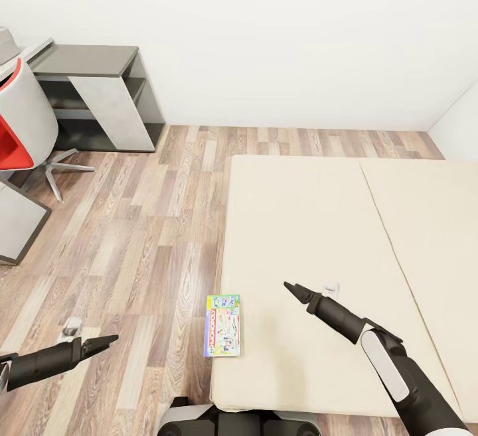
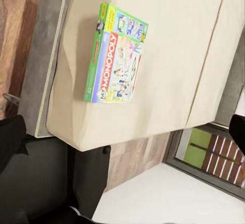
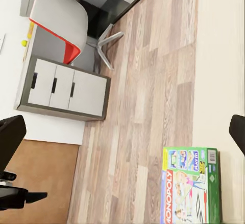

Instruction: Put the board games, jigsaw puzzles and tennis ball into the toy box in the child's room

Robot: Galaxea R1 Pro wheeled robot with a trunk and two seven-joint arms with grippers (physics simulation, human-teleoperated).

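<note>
One board game (image 1: 222, 325), a green-edged Monopoly box with a red banner, lies flat on the bed (image 1: 318, 223) at the near left edge of the beige mattress. It also appears in the left wrist view (image 2: 116, 55) and the right wrist view (image 3: 191, 185). My left gripper (image 1: 99, 344) hangs open over the wood floor, left of the bed. My right gripper (image 1: 295, 292) is open above the mattress, a little right of the game. Neither touches it. A small yellow-green tennis ball (image 3: 23, 43) sits on the table (image 3: 56, 88) with white drawers. The toy box is partly in view at the far left edge.
A red and grey swivel chair (image 1: 23, 124) stands at the left beside the table's grey end panel (image 1: 16, 223). A low dark-grey-topped cabinet (image 1: 99, 94) stands against the far wall. Wood floor (image 1: 146, 223) lies between the bed and the table.
</note>
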